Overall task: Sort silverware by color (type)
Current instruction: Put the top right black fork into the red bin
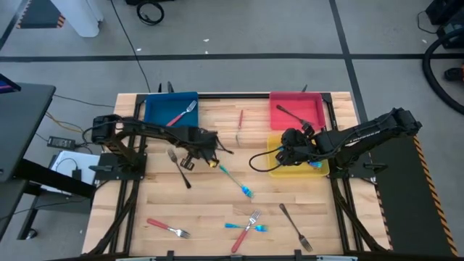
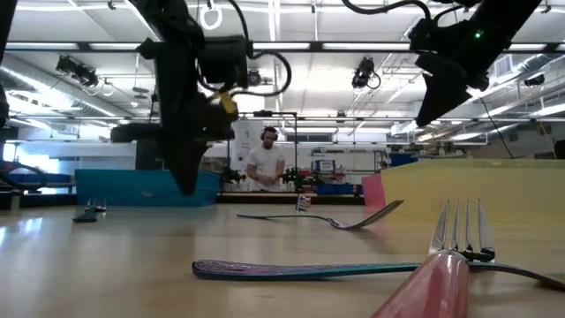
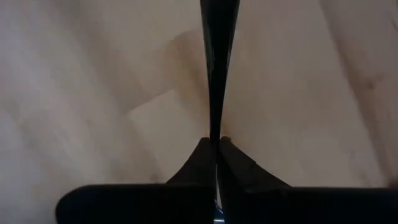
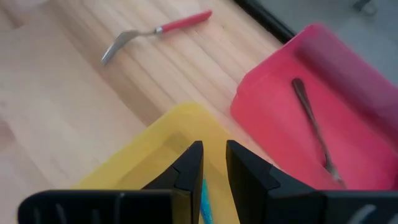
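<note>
My left gripper (image 1: pixel 187 161) stands over the table's middle left, shut on a dark metal fork (image 1: pixel 179 168). My right gripper (image 1: pixel 284 154) hovers over the yellow tray (image 1: pixel 279 171), its fingers a narrow gap apart (image 4: pixel 214 163), with a light blue handle (image 4: pixel 204 208) showing below the gap. That blue-handled fork (image 1: pixel 315 164) lies in the yellow tray. A red-handled fork (image 1: pixel 181 114) lies in the blue tray (image 1: pixel 156 109). A dark fork (image 1: pixel 290 114) lies in the red tray (image 1: pixel 312 105). My left gripper pinches the dark fork's thin handle (image 3: pixel 217 124) between its two shut fingers (image 3: pixel 199 165), coming from above. The handle runs on past the fingertips, close over the wood. Whether the fork is lifted or rests on the table, I cannot tell.
Loose forks lie on the wood: red (image 1: pixel 239 125) at the far middle, blue (image 1: pixel 235 181) in the middle, red (image 1: pixel 168 229) near left, a crossed blue and red pair (image 1: pixel 246 226), and a dark one (image 1: pixel 296 226) near right. A person (image 2: pixel 265 163) stands beyond the table.
</note>
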{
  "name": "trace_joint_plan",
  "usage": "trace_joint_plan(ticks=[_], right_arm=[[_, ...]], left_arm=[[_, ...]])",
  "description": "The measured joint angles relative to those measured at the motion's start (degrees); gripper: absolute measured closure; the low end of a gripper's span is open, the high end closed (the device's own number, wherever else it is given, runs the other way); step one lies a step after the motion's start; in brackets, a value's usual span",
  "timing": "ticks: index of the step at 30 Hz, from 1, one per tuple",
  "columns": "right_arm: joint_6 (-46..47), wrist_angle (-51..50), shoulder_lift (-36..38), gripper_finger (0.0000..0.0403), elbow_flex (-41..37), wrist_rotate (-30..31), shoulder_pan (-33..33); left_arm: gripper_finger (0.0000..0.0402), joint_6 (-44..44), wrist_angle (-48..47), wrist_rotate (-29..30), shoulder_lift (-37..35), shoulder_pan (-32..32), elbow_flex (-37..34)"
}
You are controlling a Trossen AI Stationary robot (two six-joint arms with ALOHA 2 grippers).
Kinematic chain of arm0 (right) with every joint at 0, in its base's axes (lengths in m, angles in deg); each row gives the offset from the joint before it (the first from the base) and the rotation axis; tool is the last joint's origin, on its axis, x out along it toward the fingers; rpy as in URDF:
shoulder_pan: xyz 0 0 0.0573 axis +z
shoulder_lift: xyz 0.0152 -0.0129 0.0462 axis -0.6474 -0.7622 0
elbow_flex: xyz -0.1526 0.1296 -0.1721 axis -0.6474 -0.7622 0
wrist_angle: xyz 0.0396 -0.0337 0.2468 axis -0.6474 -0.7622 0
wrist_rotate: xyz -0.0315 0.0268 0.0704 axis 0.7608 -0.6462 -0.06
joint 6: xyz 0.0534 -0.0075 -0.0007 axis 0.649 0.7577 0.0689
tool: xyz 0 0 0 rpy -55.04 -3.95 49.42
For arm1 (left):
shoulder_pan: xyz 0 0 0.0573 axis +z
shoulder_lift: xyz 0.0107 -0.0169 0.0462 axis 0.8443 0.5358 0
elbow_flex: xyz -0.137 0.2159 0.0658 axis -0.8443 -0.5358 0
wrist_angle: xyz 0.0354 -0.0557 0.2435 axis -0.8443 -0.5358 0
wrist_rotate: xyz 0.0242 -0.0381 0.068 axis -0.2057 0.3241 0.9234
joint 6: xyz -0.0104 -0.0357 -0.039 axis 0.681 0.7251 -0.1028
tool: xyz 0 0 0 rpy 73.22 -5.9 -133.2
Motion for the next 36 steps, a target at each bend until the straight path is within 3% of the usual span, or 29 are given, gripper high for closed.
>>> trace_joint_plan(ticks=[6,17,24,29,36], right_arm=[[-2.1,0.2,0.0,0.0325,0.0,7.4,0.0],[-2.6,1.7,4.5,0.0325,0.0,16.4,0.0],[-6.0,6.2,10.7,0.0325,0.0,14.9,0.1],[-13.2,9.0,12.8,0.0325,0.0,10.9,-0.3],[-25.0,14.1,13.0,0.0325,0.0,10.1,-1.4]], left_arm=[[0.0399,3.3,1.2,0.0,-3.9,2.3,2.5],[0.0399,5.4,10.0,7.8,-5.9,4.8,2.7],[0.0399,5.6,15.8,8.6,-5.9,4.7,2.7],[0.0399,5.4,22.1,9.3,-5.9,4.8,2.7],[0.0399,3.3,31.5,9.2,-5.9,7.6,2.7]])
